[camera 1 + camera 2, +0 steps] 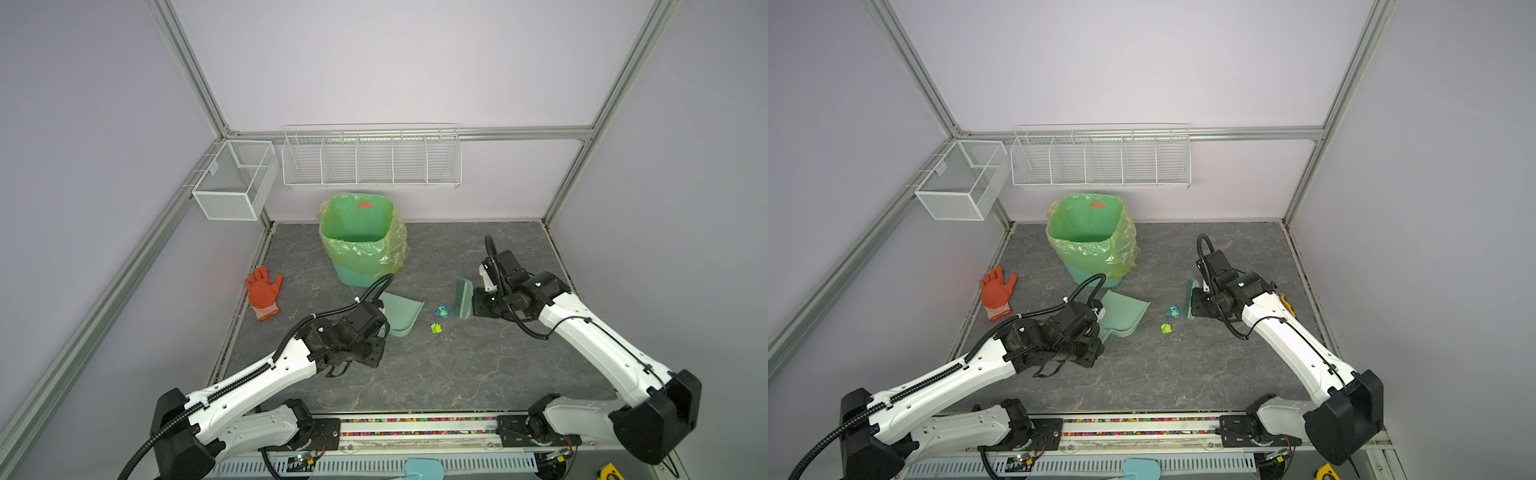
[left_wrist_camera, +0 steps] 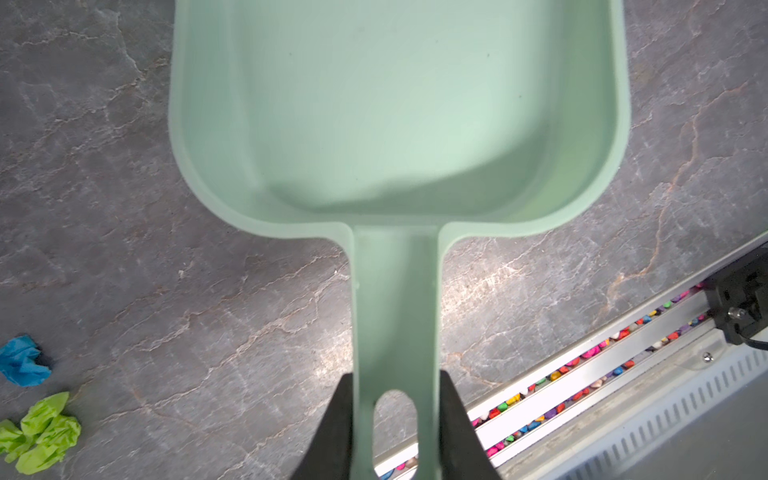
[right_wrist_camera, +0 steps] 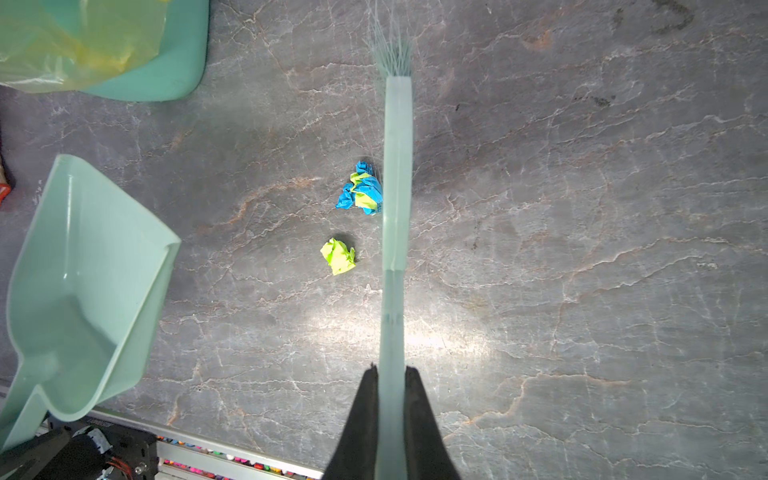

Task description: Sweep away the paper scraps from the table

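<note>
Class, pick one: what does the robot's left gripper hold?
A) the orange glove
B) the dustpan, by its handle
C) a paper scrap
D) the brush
B: the left gripper is shut on the handle of the mint-green dustpan; the right gripper holds the brush.

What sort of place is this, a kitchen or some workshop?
Probably a robotics lab test cell, not a home: an aluminium frame with blank walls, a left arm and right arm mounted at the table edge, holding a dustpan and brush.

Bright, even overhead light; soft shadows, a white glare patch on the desk [image 3: 436, 336] (right wrist view); both top views bow at the edges.
</note>
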Available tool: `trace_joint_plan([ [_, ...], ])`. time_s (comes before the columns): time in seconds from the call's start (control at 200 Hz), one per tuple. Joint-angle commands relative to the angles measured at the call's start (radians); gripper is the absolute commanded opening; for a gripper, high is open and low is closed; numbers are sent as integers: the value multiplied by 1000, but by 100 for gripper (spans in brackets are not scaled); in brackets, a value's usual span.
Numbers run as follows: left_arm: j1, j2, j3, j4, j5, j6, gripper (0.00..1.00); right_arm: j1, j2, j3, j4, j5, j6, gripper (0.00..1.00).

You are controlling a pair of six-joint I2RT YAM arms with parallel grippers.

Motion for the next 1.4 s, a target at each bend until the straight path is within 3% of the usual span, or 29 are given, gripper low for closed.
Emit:
trace_joint_plan([
  [0.0,-9,24,12,-4,6,-23,0,-2,23,42,-15,41,-43,7],
  [0.215,-28,42,-33,57,100,-115,0,-5,115,102,-15,66,-80,7],
  [0.455,-63,59,-25,10,72,-129,0,-5,182,136,5,57,-96,7],
  [0.635,-68,85,-43,40,112,-129,0,-6,210,154,-1,56,-96,7],
  [0.905,-133,115,-2,-44,7,-84,0,-5,282,259,-34,79,-128,7],
  [1.395,-177,168,7,-7,38,-69,0,-6,420,373,-94,84,-153,7],
])
